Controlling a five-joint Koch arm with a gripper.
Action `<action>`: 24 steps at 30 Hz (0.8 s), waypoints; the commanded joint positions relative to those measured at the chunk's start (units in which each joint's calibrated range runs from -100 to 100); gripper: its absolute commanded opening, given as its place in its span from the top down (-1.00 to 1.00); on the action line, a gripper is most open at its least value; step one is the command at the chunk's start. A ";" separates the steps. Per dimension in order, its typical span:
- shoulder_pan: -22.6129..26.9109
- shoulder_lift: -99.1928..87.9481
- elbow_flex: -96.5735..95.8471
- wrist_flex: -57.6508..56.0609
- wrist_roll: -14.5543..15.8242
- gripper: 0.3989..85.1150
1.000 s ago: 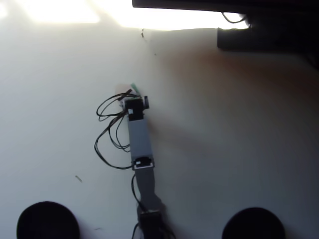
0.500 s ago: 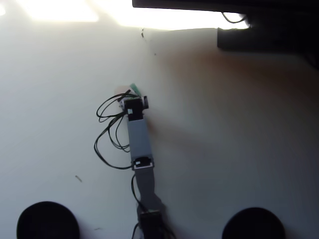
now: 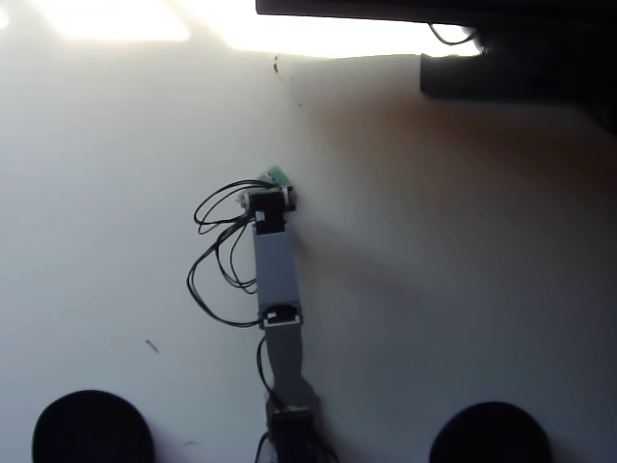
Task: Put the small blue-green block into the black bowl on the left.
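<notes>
We see our grey arm's gripper mid-frame, a sliver of small teal block at its tip; grip unclear; round matte black bowl lower left.

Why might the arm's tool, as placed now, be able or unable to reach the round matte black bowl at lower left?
Probably able: the tool is far from the round matte black bowl, but only bare white table lies between.

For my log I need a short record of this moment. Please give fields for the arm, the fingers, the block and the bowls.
arm: reaches up the overhead view from the bottom edge, loose black cables on its left
fingers: under the arm's head, state cannot be told
small blue-green block: only a green sliver shows at the arm's tip
black bowl: bottom left, empty
second black bowl: bottom right, cut off
</notes>
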 commanded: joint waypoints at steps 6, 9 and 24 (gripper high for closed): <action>-0.98 -20.88 -1.41 -6.91 -1.56 0.94; -0.73 -32.13 -10.47 -6.91 -2.15 0.94; 15.04 -80.01 -56.59 -5.53 2.83 0.93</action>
